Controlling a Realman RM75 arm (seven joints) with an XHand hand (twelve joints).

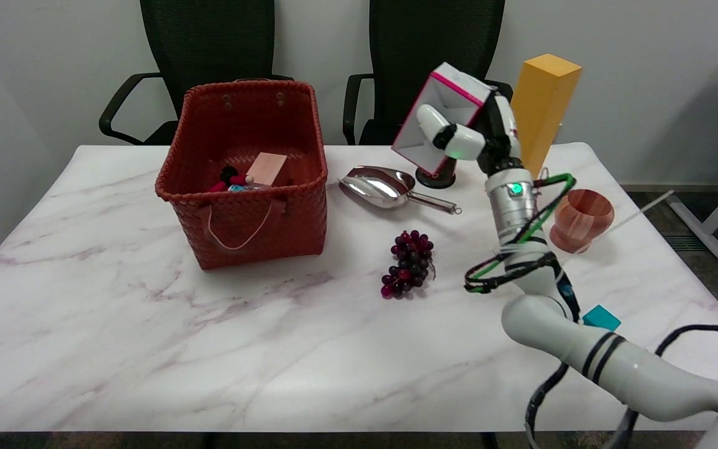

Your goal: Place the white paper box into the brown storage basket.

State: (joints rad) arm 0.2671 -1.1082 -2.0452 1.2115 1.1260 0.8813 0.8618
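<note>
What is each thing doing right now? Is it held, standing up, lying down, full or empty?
white paper box: held in the air, tilted
right hand: gripping the box
brown storage basket: upright, open, a few small things inside
metal scoop: lying flat, empty
grapes: lying on the table
yellow box: standing upright
wooden cup: upright
dark can: upright, mostly hidden

The right hand [468, 134] grips the white paper box [437, 121] in the air, tilted, above the far side of the table [147, 324]. The brown storage basket [244, 174] stands well apart to the left, holding a pink block [266, 168] and what may be a small toy [229, 178]. Between them lie a metal scoop [384, 186] and grapes [409, 263]. A dark can [437, 178] sits partly hidden behind the box, beside a tall yellow box [543, 109] and a wooden cup [581, 219].
</note>
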